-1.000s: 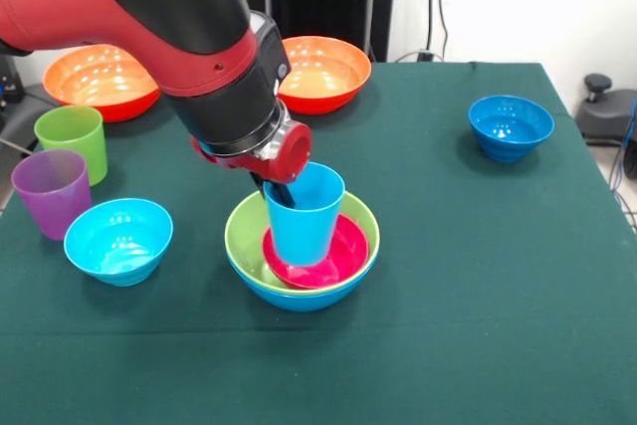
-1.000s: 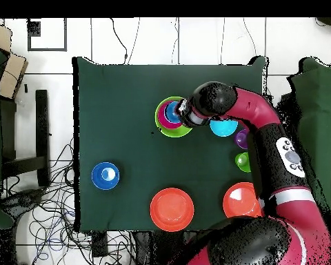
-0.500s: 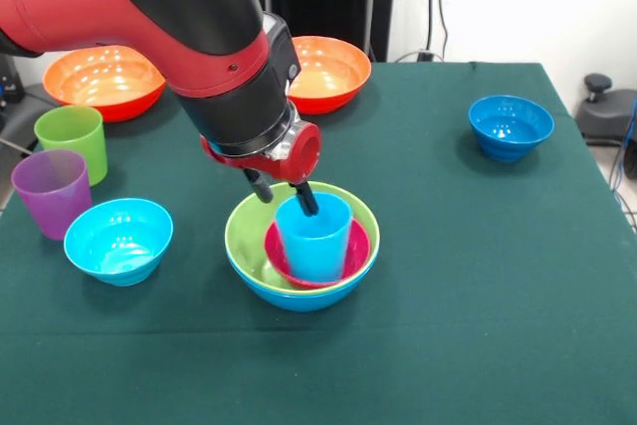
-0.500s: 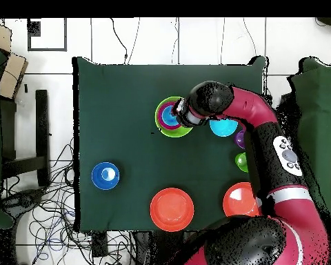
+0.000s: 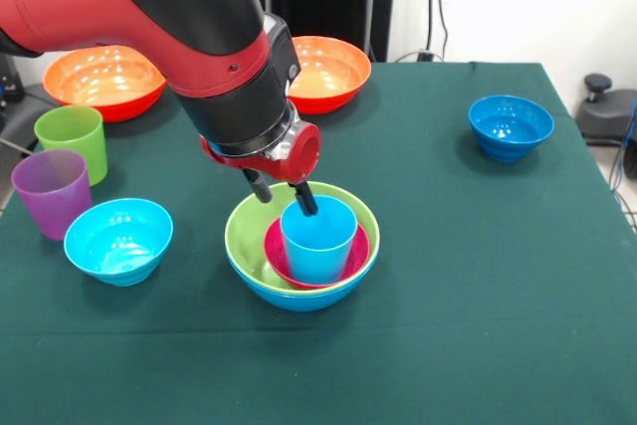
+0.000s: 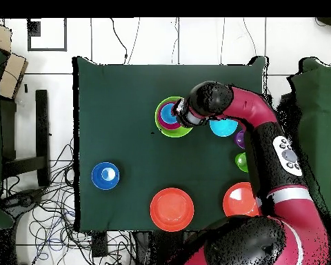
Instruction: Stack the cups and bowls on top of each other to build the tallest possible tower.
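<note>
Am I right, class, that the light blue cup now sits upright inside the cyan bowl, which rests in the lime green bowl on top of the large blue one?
Not quite. In the front view the light blue cup sits upright inside the magenta bowl, not the cyan one. That bowl rests in the lime green bowl, on the large blue one.

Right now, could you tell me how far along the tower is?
Done: magenta bowl nested in lime green and blue bowls. Being released: light blue cup seated there, pincer straddling its rim. Left: purple cup, green cup, cyan bowl.
</note>
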